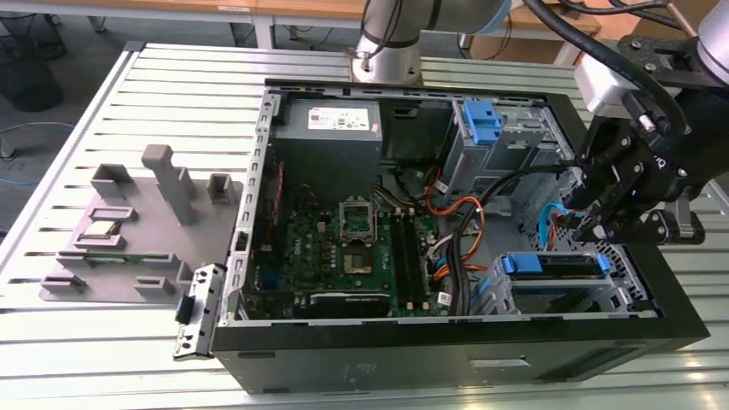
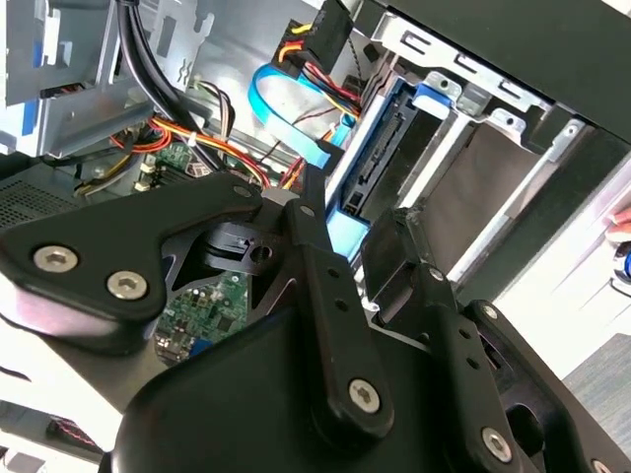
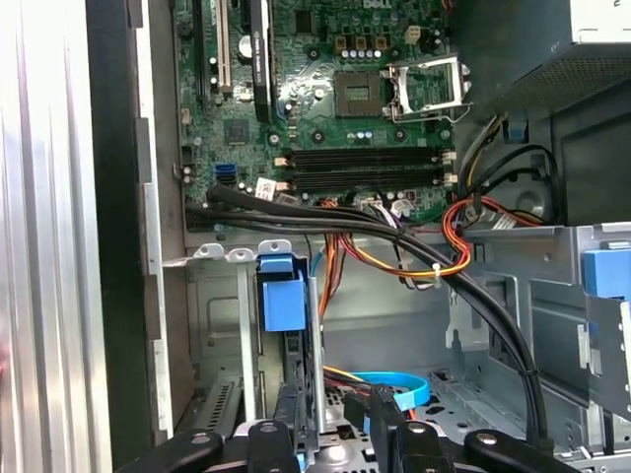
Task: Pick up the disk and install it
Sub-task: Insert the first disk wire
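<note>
The disk [image 1: 552,265], with its blue side rails, stands on edge in the lower drive cage [image 1: 569,301] at the open computer case's front corner, on the exterior view's right. My gripper [image 1: 600,231] hangs just above it, open. In both wrist views the black fingers [image 2: 320,266] straddle the disk's end without pressing on it. One blue rail [image 2: 373,163] runs down into the cage, and its blue tab [image 3: 284,296] shows at the cage mouth, with my gripper [image 3: 330,439] over it.
Black, orange and blue cables [image 1: 479,218] cross between the motherboard [image 1: 347,248] and the cage. A blue bracket [image 1: 483,120] sits in the upper bay beside the grey power supply [image 1: 330,120]. A grey fixture [image 1: 125,231] lies on the slatted table, on the exterior view's left.
</note>
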Controlling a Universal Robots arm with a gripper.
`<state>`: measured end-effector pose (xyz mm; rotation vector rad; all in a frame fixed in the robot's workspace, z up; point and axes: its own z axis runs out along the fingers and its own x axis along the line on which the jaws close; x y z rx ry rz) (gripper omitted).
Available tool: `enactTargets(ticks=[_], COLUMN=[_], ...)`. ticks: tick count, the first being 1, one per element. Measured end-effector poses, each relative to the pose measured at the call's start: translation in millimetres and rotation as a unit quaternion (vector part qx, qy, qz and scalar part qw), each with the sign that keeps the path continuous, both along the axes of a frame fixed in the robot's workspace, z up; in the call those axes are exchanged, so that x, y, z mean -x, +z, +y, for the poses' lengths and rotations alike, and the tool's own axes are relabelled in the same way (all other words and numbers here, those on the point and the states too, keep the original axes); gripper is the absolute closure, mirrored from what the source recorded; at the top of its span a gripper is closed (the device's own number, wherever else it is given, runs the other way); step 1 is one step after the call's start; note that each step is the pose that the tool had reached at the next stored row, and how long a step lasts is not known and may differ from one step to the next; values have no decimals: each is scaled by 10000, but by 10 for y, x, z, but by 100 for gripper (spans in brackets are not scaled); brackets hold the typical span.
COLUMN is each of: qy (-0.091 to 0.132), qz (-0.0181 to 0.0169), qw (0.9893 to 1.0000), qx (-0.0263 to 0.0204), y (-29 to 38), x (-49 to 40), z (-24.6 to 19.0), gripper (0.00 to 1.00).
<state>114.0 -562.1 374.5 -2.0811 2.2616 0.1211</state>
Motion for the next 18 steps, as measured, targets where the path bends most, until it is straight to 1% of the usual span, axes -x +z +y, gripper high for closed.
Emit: enactTargets(ticks=[2, 9, 14, 18], qy=[0, 0, 0, -1], qz=[0, 0, 1, 0], qw=[10000, 10000, 10000, 10000], qx=[-2, -32, -44, -55], y=[-22, -76, -111, -148], x=[-9, -45, -76, -82], z=[7, 31, 41, 42], gripper=[58, 58, 58, 58])
